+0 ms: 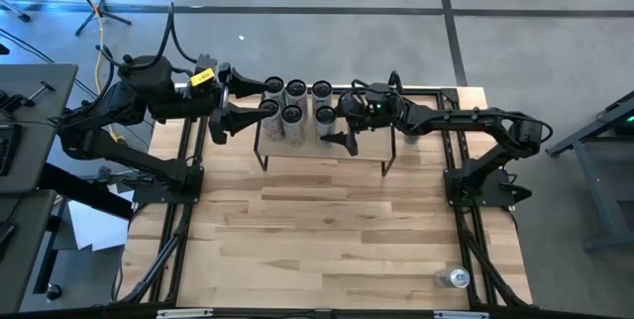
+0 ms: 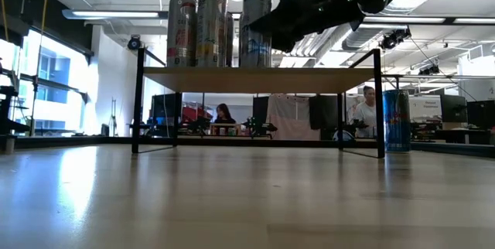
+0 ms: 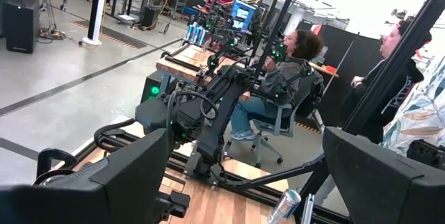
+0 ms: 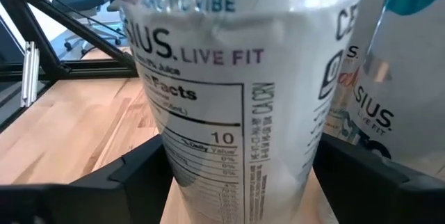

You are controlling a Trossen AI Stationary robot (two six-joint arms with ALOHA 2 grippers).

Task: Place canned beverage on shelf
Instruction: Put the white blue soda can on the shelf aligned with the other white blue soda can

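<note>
The right claw [image 4: 240, 175] straddles a can [image 4: 222, 92] on the shelf [image 1: 327, 146], fingers apparently apart; thin, slick, dentable, best held mid-body. Left claw [image 1: 226, 106]: open.

Two seated people [image 3: 288, 78] (another stands nearby) occupy the room behind.

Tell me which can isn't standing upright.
None; the can near the table's front edge on the right arm's side, far from the shelf, stands upright too. All the others stand upright, on or beside the shelf.
</note>
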